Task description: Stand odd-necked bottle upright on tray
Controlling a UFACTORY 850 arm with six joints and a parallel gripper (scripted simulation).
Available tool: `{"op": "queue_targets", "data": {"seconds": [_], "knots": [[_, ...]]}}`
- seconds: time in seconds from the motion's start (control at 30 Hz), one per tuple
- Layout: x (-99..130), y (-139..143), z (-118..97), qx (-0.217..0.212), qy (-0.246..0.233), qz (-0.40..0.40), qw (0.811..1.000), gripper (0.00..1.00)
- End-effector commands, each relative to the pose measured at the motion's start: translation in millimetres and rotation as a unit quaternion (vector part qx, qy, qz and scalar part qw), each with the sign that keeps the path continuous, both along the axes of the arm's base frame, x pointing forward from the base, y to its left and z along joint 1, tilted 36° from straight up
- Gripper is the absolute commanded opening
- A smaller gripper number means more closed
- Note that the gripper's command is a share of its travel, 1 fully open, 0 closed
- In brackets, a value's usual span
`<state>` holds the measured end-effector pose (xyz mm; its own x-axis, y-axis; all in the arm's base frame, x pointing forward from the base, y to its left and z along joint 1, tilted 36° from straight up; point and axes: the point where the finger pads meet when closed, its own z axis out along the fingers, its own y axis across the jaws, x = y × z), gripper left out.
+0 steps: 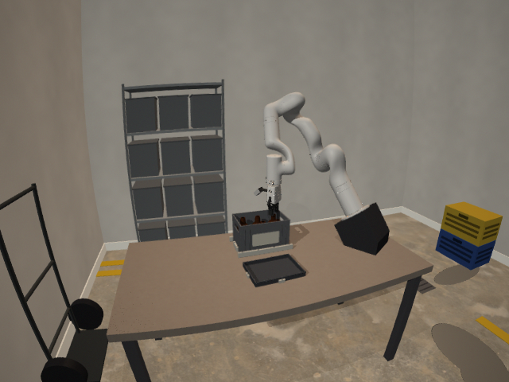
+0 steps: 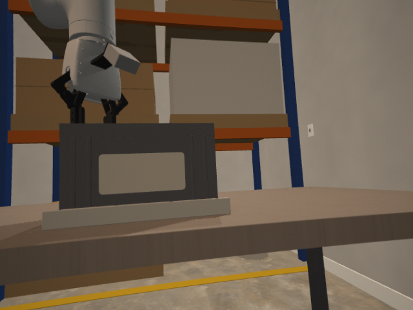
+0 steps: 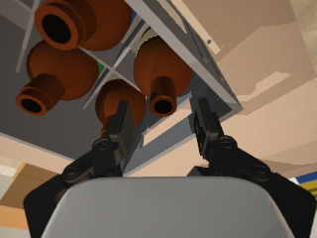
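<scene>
Two-finger gripper (image 3: 160, 124), held partly open and empty, is positioned over a brown bottle (image 3: 162, 69) at the crate's (image 1: 260, 236) three-o'clock end.

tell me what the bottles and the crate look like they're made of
Bottles: likely brown glass, going by the smooth amber-brown surface with soft sheen, though glazed ceramic or plastic would look similar. Crate: probably moulded plastic, matte dark grey with ribbed walls and a paler inset panel.
</scene>
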<state>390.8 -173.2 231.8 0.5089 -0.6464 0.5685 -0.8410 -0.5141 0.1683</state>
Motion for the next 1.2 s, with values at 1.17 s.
{"op": "queue_targets", "data": {"seconds": [1.17], "knots": [[5.7, -15.9, -22.3, 0.000, -0.001, 0.000, 1.000, 0.65]]}}
